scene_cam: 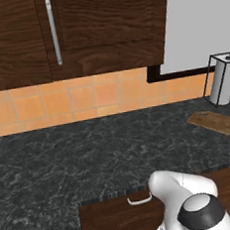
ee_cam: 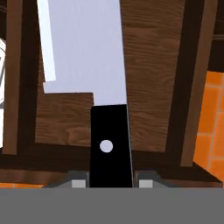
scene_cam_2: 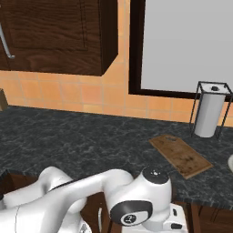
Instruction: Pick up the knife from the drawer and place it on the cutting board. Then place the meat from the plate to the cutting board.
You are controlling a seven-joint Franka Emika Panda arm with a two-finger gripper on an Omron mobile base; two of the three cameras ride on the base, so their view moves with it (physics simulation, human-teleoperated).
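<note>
Seen from the hand, left to right: drawer (ee_cam: 148,65) floor of brown wood below; knife (ee_cam: 94,78) in front, black handle pinched between closed gripper (ee_cam: 111,183) tips. Further right on the counter, board (scene_cam_2: 180,155) bare. Knife placing pending, then meat.

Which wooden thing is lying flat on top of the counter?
The cutting board, a thin brown slab on the dark counter. The cabinets hang on the wall above.

Cutting board (scene_cam: 218,122) on counter (scene_cam: 66,156), far rt.
</note>
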